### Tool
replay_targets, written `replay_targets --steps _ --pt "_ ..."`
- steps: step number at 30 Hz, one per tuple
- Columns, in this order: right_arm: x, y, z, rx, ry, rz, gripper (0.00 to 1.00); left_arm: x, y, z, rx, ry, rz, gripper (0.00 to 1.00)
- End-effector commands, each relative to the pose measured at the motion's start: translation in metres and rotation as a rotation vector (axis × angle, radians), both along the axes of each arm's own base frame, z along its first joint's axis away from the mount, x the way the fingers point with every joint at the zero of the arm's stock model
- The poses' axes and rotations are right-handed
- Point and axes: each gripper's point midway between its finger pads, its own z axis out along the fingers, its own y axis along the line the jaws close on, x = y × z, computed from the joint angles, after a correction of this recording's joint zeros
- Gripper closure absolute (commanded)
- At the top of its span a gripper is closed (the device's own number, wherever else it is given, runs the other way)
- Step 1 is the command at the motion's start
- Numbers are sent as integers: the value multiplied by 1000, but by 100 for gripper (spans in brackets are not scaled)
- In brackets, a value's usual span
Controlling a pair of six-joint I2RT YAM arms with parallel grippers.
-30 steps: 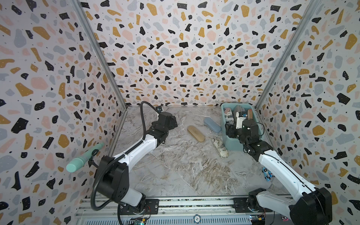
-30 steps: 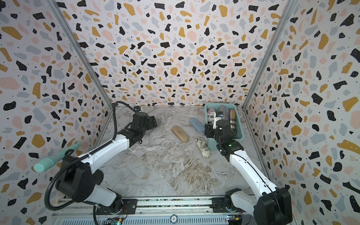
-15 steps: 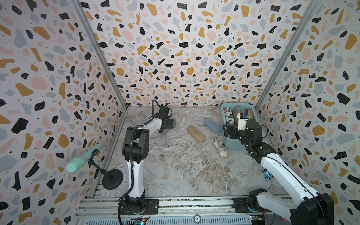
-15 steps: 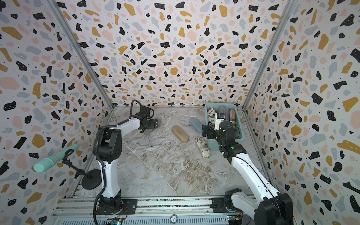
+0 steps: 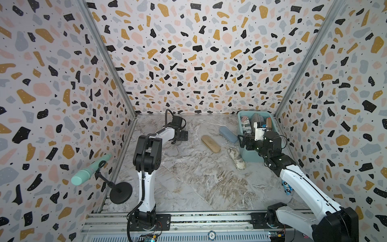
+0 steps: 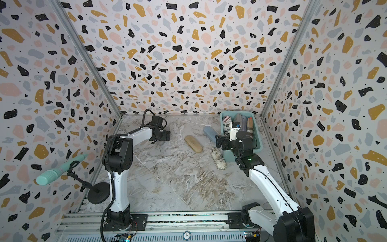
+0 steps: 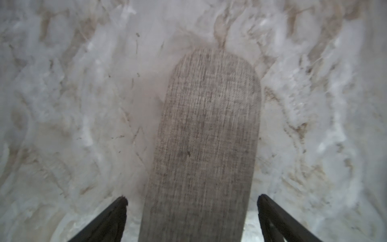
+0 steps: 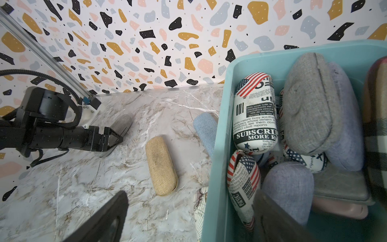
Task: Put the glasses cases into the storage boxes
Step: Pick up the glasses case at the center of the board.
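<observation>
The teal storage box (image 5: 270, 115) (image 6: 258, 134) stands at the back right and holds several glasses cases: newspaper-print, grey, lilac and plaid (image 8: 377, 117). My right gripper (image 5: 244, 142) (image 8: 191, 194) hangs open over the box's left wall (image 8: 217, 125), one finger outside and one inside. On the table lie a tan case (image 5: 210, 143) (image 8: 161, 165), a blue case (image 5: 228, 134) against the box, and a map-print case (image 5: 236, 158). My left gripper (image 5: 182, 136) (image 7: 191, 199) is open at the back left, its fingers astride a grey case (image 7: 207, 136) without touching it.
A mint-green ribbed cylinder (image 5: 90, 170) on a black stand (image 5: 121, 192) sits by the left wall. Terrazzo-patterned walls close three sides. The arms' rail (image 5: 188, 222) runs along the front. A small blue object (image 5: 287, 187) lies by the right wall.
My left arm's elbow has swung forward and down while its gripper lowered to the grey case. My right gripper has shifted slightly left at the box wall.
</observation>
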Motion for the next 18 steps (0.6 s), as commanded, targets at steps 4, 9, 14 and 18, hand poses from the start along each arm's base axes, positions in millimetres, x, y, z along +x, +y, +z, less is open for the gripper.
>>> replay_targets --steps 4,9,14,18 --pt "0 2 6 23 -19 11 11 -11 19 -6 110 37 46 15" --pt "1 4 4 25 -10 17 15 -10 18 -5 124 42 46 30" --pt "1 3 5 26 -13 15 15 -12 17 -13 129 70 34 32" --pt "1 3 5 25 -12 11 15 -13 16 -17 133 79 27 27"
